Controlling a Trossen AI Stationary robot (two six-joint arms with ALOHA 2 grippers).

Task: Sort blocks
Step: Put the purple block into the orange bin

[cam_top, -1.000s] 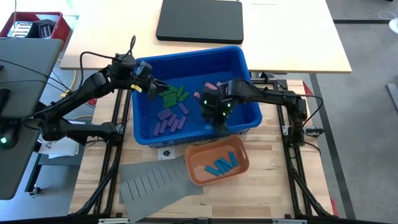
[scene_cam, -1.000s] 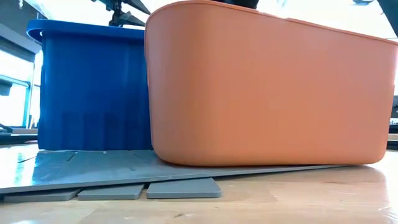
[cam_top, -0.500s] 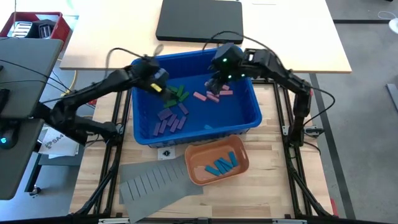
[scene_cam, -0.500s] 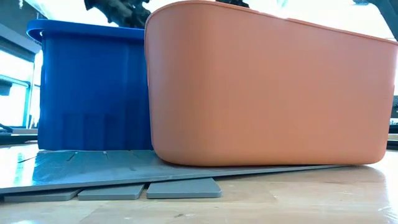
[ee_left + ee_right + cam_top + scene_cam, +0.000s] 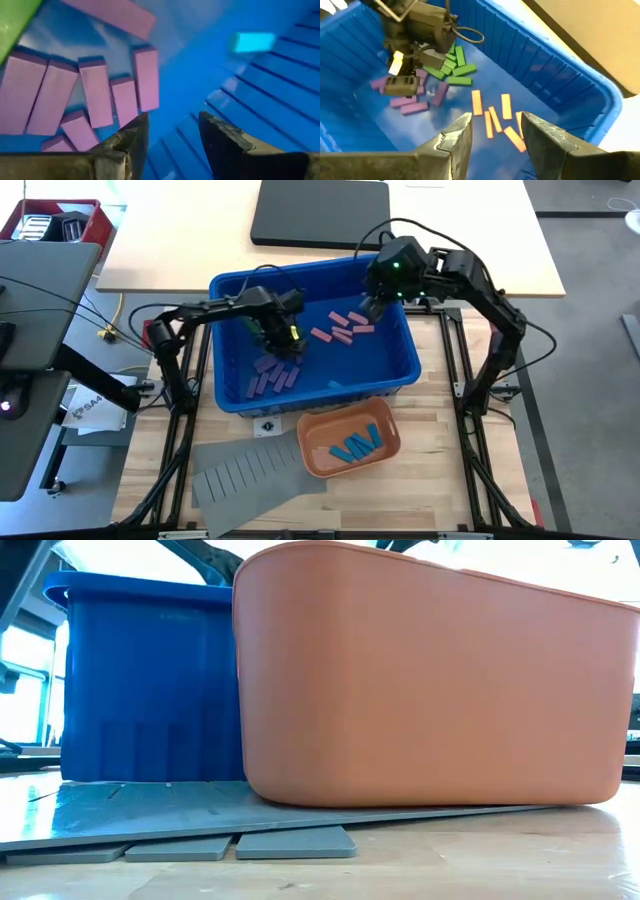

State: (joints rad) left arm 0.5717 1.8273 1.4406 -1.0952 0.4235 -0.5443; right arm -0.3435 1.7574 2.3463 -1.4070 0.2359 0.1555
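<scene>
Over the last second the two arms have traded places: the left gripper point(image 5: 285, 340), which a moment ago hung at the far-left rim of the blue bin point(image 5: 400, 370), has swung inward and dropped low over the floor of the bin, while the right gripper point(image 5: 375, 298) has lifted off the bin's front right part and pulled back to the far right corner. The left wrist view shows the left fingers point(image 5: 131, 145) apart with nothing between them, the purple blocks point(image 5: 272, 375) lying just beside and ahead of them, the green blocks point(image 5: 451, 64) close behind. The right fingers point(image 5: 456, 137) also stand apart and empty, high above the pink blocks point(image 5: 340, 328). All but one of the blue blocks point(image 5: 357, 445) already lie in the orange tub point(image 5: 312, 458) in front of the bin. By the look of it, the left arm is lining up for a purple piece, and no block is in hand yet.
</scene>
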